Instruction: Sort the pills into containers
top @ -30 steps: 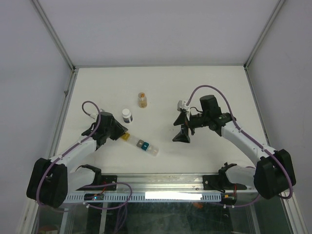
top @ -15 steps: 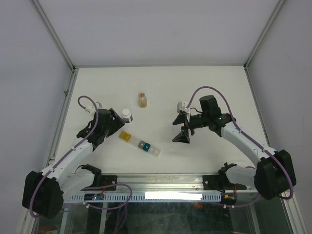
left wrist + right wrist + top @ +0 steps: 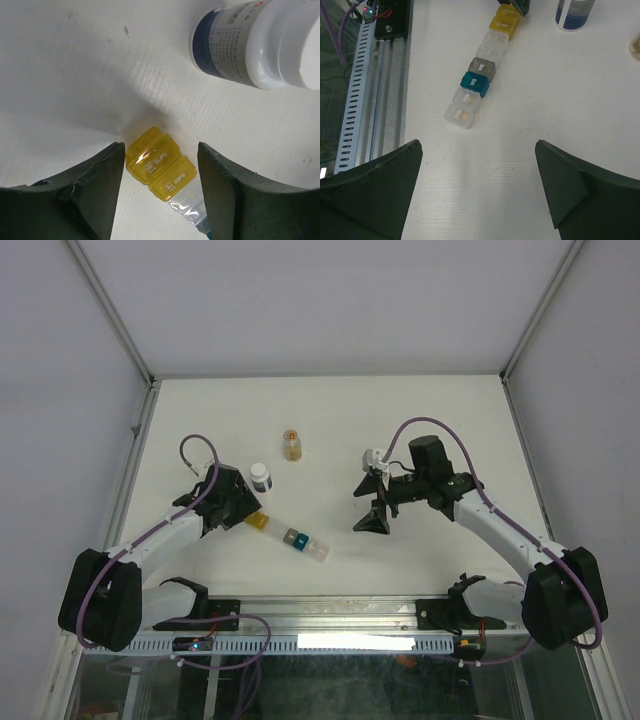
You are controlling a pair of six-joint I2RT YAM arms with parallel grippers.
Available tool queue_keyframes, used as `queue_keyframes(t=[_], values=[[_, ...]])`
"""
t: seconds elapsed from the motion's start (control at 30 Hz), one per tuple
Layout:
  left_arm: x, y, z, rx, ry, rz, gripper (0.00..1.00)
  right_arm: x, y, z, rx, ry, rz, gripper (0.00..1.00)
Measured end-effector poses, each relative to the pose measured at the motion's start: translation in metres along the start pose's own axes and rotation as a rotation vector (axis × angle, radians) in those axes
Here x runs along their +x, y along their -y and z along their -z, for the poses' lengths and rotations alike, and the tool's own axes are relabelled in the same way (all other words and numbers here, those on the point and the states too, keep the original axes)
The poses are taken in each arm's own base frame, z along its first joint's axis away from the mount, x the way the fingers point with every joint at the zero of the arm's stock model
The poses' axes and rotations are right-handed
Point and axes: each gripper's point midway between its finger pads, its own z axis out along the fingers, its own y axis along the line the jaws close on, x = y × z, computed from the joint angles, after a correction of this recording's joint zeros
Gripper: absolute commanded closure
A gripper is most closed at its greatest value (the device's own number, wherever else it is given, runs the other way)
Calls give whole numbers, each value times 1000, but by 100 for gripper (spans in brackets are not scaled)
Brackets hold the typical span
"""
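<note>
Left gripper (image 3: 160, 150): fingers spread, flanking the yellow end of the containers (image 3: 161, 171) strip; contact not discernible.
Containers: yellow, clear, grey, teal and clear cells in one row on the table (image 3: 420, 420), running away from those fingertips.
White bottle (image 3: 255, 40): just beyond the left fingertips.
Right gripper (image 3: 477, 150): spread wide, holding nothing; clear end of strip ahead, apart.

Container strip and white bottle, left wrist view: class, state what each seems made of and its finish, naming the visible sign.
Container strip: probably moulded plastic, translucent and glossy; light passes through the yellow lids, which show embossed lettering and highlights. White bottle: seemingly opaque plastic, smooth and slightly shiny at the cap; its printed label may be paper or film.
</note>
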Motion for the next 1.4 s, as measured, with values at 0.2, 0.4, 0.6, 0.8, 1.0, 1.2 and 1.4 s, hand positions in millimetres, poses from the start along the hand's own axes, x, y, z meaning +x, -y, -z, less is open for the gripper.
queue_keyframes(t=[0.2, 0.4, 0.6, 0.8, 1.0, 1.2, 1.4], values=[[16, 15, 5, 77, -85, 1, 49, 0, 0, 0, 2, -1, 0, 1], [44, 37, 10, 155, -180, -42, 52, 1, 1, 0, 3, -6, 9, 1], [80, 67, 15, 212, -260, -107, 51, 7, 0, 3, 7, -29, 53, 1], [112, 100, 28, 295, -309, -177, 50, 27, -20, -9, -14, -135, 140, 1], [127, 130, 43, 398, -314, -215, 48, 65, -47, -21, -46, -313, 156, 1], [110, 136, 59, 473, -216, -224, 39, 90, -50, -24, 5, -437, 113, 1], [56, 143, 99, 656, 90, -261, 14, 106, -44, -29, 58, -504, 52, 1]])
